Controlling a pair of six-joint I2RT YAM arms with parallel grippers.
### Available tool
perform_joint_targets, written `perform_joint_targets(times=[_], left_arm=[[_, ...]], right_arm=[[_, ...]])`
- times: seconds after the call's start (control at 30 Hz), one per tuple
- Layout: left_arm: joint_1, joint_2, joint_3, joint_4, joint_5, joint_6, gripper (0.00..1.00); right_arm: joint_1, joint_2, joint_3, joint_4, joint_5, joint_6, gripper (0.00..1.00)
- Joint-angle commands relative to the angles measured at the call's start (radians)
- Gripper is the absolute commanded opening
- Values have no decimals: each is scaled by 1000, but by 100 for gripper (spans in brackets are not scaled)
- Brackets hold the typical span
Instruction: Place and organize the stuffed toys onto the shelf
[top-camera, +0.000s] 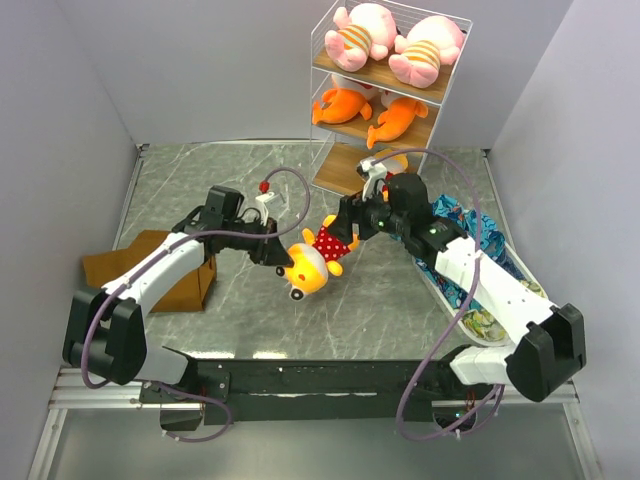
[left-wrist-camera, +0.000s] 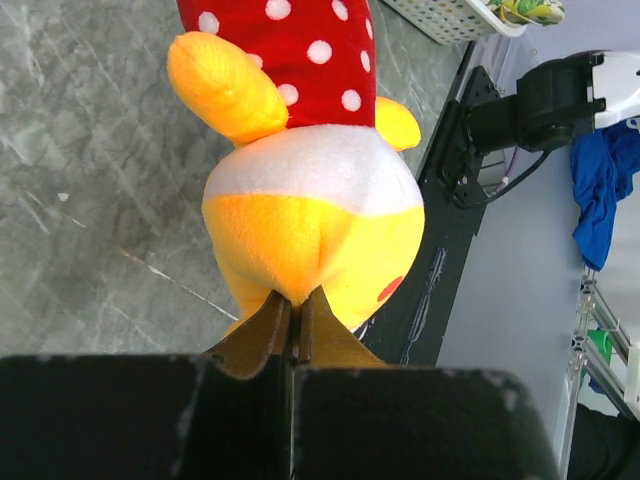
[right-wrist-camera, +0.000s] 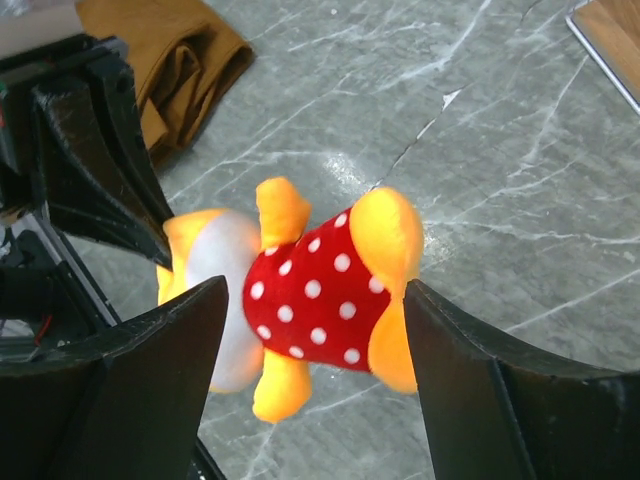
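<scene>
Top external view, from the left: brown cloth (top-camera: 97, 269) on the table (top-camera: 230, 320), then the left gripper (top-camera: 284, 254) pinched tight on the head of the yellow toy (top-camera: 315, 260) — mid-table, before the shelf (top-camera: 338, 172). The right gripper (top-camera: 345, 228) gapes, jaws flanking its polka-dot shirt. Pink toys (top-camera: 362, 35) fill the top board — orange toys (top-camera: 340, 105) the middle.

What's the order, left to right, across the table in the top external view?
brown cloth → left gripper → yellow toy → right gripper → blue patterned cloth
</scene>
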Motion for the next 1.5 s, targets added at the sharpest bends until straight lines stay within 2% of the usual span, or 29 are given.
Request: perform_joint_targets(times=[0.0, 0.2, 0.33, 0.43, 0.53, 0.57, 0.6, 0.63, 0.73, 0.77, 0.83, 0.87, 0.93, 1.13, 1.23, 1.33, 1.47], left_arm=[[-8, -23, -4, 9, 64, 46, 1], [-16, -35, -12, 18, 40, 40, 1], [-17, -29, -6, 1, 44, 54, 1], [-17, -41, -4, 15, 20, 43, 1], [-17, -69, 2, 35, 12, 17, 1], [-17, -81, 2, 44, -2, 6, 1], [-17, -93, 2, 72, -35, -23, 2], [-17, -125, -3, 85, -107, -40, 21], [-17, -177, 2, 128, -251, -106, 63], [-16, -188, 5, 138, -376, -121, 71], [-8, -223, 16, 162, -474, -167, 83], [-2, -234, 22, 165, -594, -187, 89], [13, -269, 39, 159, -721, -239, 99], [41, -359, 45, 139, -1158, -297, 96], [42, -382, 16, 124, -1305, -294, 96], [42, -386, -24, 122, -1356, -290, 96], [42, -362, -1, 96, -1324, -267, 97]], right_arm=[[-23, 56, 78, -84, -41, 0, 79], [-35, 155, 132, -130, -37, -3, 77], [-36, 197, 136, -119, -143, -10, 75], [-38, 200, 115, -91, -188, 9, 67], [-38, 203, 124, -121, -228, 8, 49], [-38, 198, 119, -124, -202, 11, 22], [-38, 189, 112, -115, -185, 22, 9], [-41, 166, 101, -101, -166, 51, 0], [-66, 140, 46, -7, -129, 187, 0], [-69, 138, 26, 19, -119, 222, 0], [-69, 137, 12, 82, -65, 332, 0], [-69, 134, -8, 108, -57, 368, 0], [-67, 123, -32, 197, -2, 477, 0], [-55, 99, -164, 358, 231, 777, 0], [-44, 88, -198, 379, 454, 905, 0], [-32, 80, -232, 378, 573, 1049, 0], [34, 102, -214, 320, 827, 1171, 0]])
